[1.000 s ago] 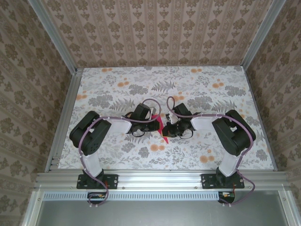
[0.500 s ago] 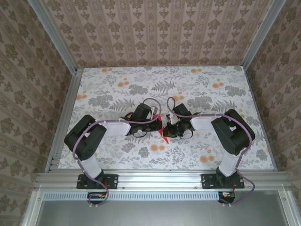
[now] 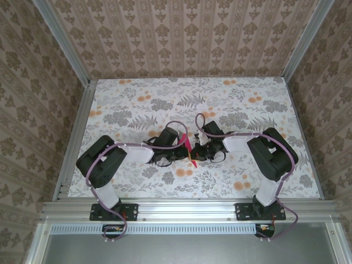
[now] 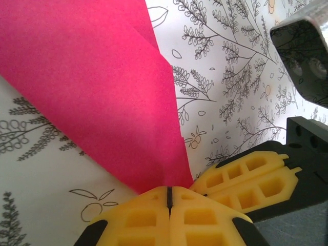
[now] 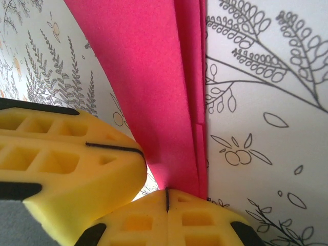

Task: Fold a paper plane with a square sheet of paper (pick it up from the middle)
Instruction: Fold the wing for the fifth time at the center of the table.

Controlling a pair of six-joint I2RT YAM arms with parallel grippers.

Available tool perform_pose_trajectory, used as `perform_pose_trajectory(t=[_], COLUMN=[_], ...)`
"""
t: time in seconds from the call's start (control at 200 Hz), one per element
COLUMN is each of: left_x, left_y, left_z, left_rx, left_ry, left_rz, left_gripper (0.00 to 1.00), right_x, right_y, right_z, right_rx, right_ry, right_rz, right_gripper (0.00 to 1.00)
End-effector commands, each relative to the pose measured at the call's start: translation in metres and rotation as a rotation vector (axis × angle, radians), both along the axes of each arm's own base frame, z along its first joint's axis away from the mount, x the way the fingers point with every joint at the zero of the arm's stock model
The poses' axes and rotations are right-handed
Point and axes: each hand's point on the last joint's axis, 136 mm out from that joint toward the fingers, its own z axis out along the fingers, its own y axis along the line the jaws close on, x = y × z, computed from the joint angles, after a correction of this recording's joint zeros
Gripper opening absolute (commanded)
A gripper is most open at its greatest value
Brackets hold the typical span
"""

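The sheet of paper (image 3: 187, 147), magenta and already creased into several layers, is sitting in the middle of the floral-printed bench (image 3: 137, 93), lifted between the two arms rather than lying flat. The left jaws are closing tight on its lower corner, their yellow pads (image 4: 205, 220) pressing together so that only a thin seam is showing between them, and the paper (image 4: 102, 92) is fanning up and away from that pinch. The right jaws are likewise clamping shut on the same low point of the paper (image 5: 148, 77), where stacked fold edges are running side by side. The two pairs of pads are crowding each other: the right arm's yellow fingers (image 4: 246, 179) are sitting just beside the left pinch, and the left arm's fingers (image 5: 66, 159) are touching or nearly touching the right pair. The black wrist body (image 4: 302, 56) of the right arm is hanging near the paper's far side. Purple cables (image 3: 175, 123) are looping over both wrists, patterned walls (image 3: 181, 33) are enclosing the bench, and an aluminium rail (image 3: 187, 208) is running along its near edge.
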Motion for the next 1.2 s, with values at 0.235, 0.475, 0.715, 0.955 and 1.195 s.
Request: perform_pose_trajectory(t=[0.235, 0.475, 0.715, 0.955, 1.195], left_x=[0.006, 0.017, 0.036, 0.058, 0.074], left_y=[-0.005, 0.007, 0.019, 0.03, 0.05], left_z=[-0.009, -0.016, -0.017, -0.018, -0.024], left_rx=[0.024, 0.104, 0.133, 0.16, 0.195], left_ry=[0.017, 0.004, -0.001, -0.004, -0.012], left_rz=[0.026, 0.064, 0.096, 0.126, 0.146], left_gripper=[0.03, 0.03, 0.03, 0.05, 0.06], right_x=[-0.016, -0.025, -0.041, -0.051, -0.05], right_y=[-0.024, -0.033, -0.043, -0.05, -0.051], right_z=[-0.035, -0.043, -0.053, -0.06, -0.06], right_rx=[-0.134, -0.18, -0.216, -0.239, -0.239], right_ry=[0.092, 0.103, 0.136, 0.152, 0.149], right_rz=[-0.039, -0.02, 0.006, 0.017, 0.017], right_gripper=[0.0, 0.0, 0.0, 0.0, 0.0])
